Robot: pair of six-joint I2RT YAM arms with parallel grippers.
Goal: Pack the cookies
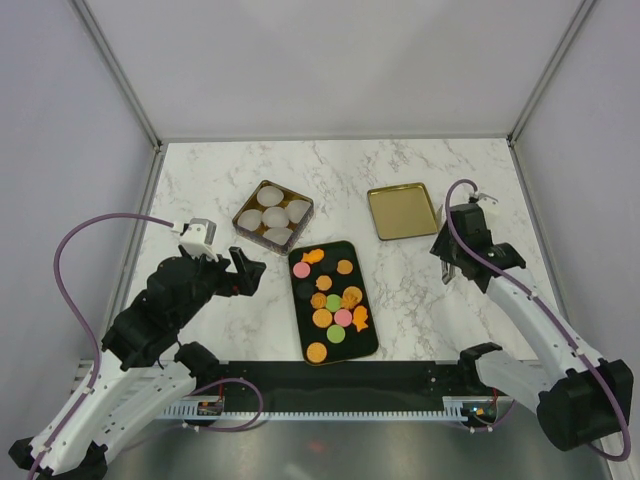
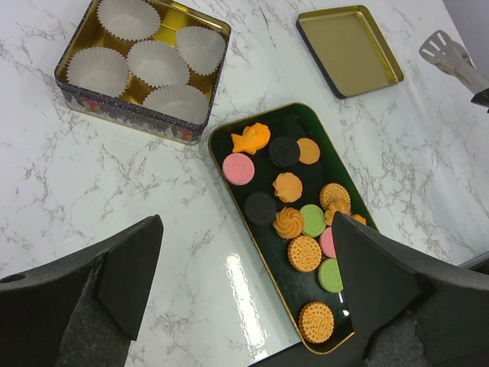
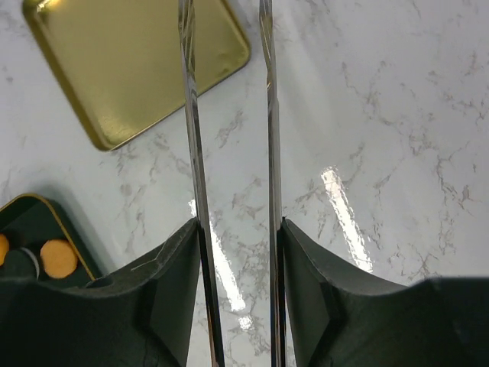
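Observation:
The cookies (image 1: 333,298) lie on a dark, gold-rimmed tray (image 1: 300,305) in the middle of the table: orange, pink, green and black rounds and two orange fish shapes (image 2: 252,138). My left gripper (image 2: 244,252) hangs open over bare marble to the left of the tray with nothing between its fingers. My right gripper (image 3: 235,229) is shut on a pair of metal tongs (image 3: 189,115). Its pads press both blades from outside, above bare marble to the right of the tray. The tongs' slotted tip (image 2: 447,52) shows in the left wrist view.
A square tin (image 1: 240,215) holding several white paper cups (image 2: 158,63) stands behind the tray, to the left. Its gold lid (image 1: 402,210) lies upturned at the back right. White walls close in the marble table (image 1: 200,180).

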